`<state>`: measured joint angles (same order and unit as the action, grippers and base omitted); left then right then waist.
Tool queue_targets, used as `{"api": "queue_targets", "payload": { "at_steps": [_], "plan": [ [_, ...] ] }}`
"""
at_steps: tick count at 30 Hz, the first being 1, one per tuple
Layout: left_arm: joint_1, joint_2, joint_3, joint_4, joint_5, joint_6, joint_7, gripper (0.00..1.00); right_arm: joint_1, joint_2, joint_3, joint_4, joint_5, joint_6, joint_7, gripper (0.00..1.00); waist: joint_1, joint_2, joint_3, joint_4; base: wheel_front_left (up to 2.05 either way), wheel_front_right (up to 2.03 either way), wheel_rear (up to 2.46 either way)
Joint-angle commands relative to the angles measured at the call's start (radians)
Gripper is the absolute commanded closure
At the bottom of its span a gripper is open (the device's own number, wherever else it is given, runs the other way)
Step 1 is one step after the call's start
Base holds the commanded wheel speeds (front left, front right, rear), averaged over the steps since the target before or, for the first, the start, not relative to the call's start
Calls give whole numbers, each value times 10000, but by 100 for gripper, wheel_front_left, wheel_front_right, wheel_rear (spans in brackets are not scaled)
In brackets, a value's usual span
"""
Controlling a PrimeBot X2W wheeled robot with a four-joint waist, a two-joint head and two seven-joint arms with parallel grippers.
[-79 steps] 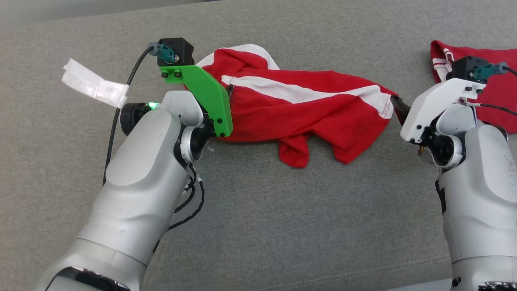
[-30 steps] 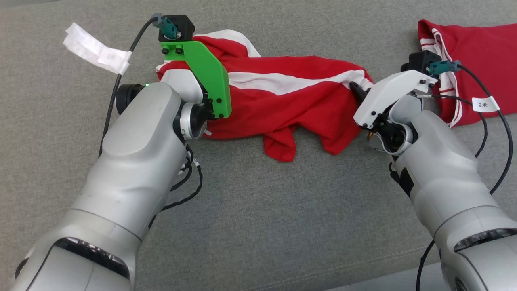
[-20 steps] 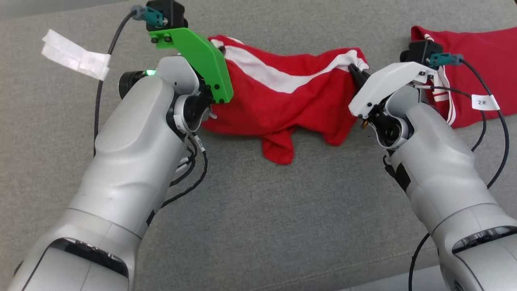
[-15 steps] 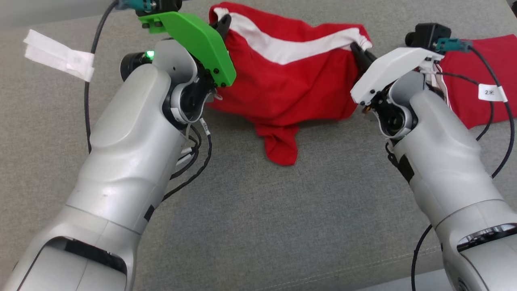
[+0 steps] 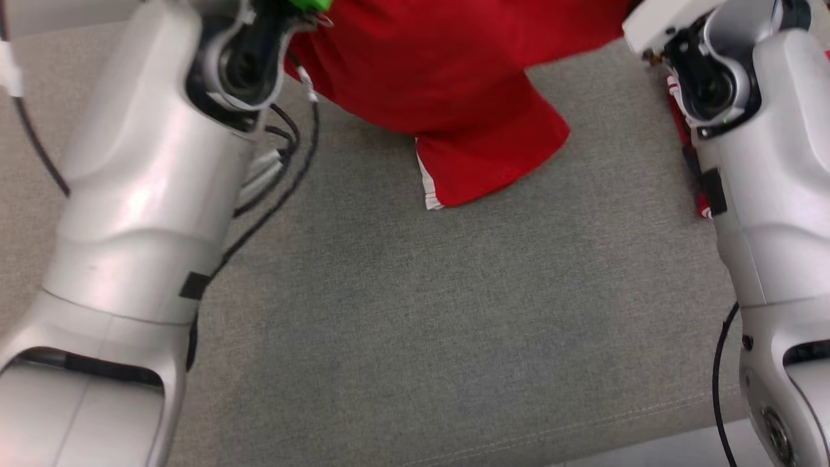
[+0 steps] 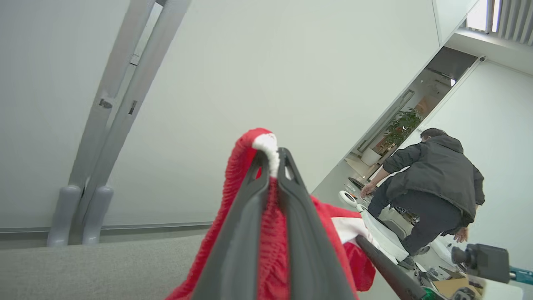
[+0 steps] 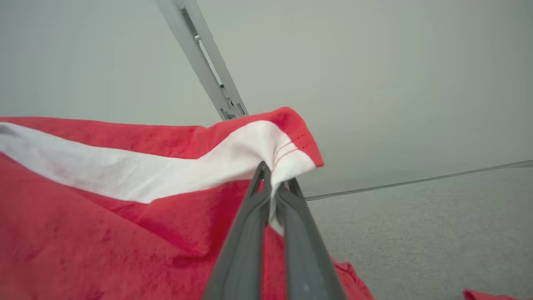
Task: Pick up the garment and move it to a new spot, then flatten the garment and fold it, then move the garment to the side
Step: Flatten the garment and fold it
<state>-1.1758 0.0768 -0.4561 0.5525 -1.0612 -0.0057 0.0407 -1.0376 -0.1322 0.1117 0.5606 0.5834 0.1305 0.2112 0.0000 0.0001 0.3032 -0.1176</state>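
Observation:
The garment (image 5: 454, 78) is red with a white band and hangs between my two raised arms; its lowest flap just reaches the grey cushion (image 5: 415, 311). In the left wrist view my left gripper (image 6: 272, 160) is shut on a bunched red and white edge of the garment (image 6: 250, 175). In the right wrist view my right gripper (image 7: 272, 175) is shut on the white-banded hem of the garment (image 7: 125, 183). In the head view the fingertips of both grippers are above the top edge.
A second red garment (image 5: 697, 168) peeks out beside my right forearm on the cushion. A person (image 6: 433, 187) in a dark jacket bends over behind the sofa in the left wrist view. A grey wall with a metal rail (image 7: 208, 62) stands behind.
Both arms have lifted the garment up off the cushion, so it now hangs instead of lying stretched. The right gripper has shut on the hem. The head camera has tilted.

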Motion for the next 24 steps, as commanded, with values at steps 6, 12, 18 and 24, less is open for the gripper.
{"api": "queue_targets", "payload": {
  "at_steps": [6, 12, 18, 24],
  "plan": [
    [-1349, 624, 830, 76, 21, -770, -1232, 100, -2263, 330, -123, -253, -1167, 4, -1493, 100, 0, -1, 1660, -657, 0, 0, 0],
    [-2268, 1034, 1100, -557, 244, -1191, -2427, 100, -3764, 122, 70, -298, -2175, 4, -3888, 100, 0, -1, 2120, -450, 0, 0, 0],
    [-1371, 1397, 863, -1621, 242, -1257, -2970, 100, -3377, -530, 1286, -272, -2697, 4, -4621, 100, 0, -1, 2294, -61, 0, 0, 0],
    [960, 1635, 554, -2391, 52, -1262, -3073, 100, -1680, -1261, 3040, -286, -2070, 3, -4675, 100, 0, -1, 2105, 90, 0, 0, 0]
  ]
}}
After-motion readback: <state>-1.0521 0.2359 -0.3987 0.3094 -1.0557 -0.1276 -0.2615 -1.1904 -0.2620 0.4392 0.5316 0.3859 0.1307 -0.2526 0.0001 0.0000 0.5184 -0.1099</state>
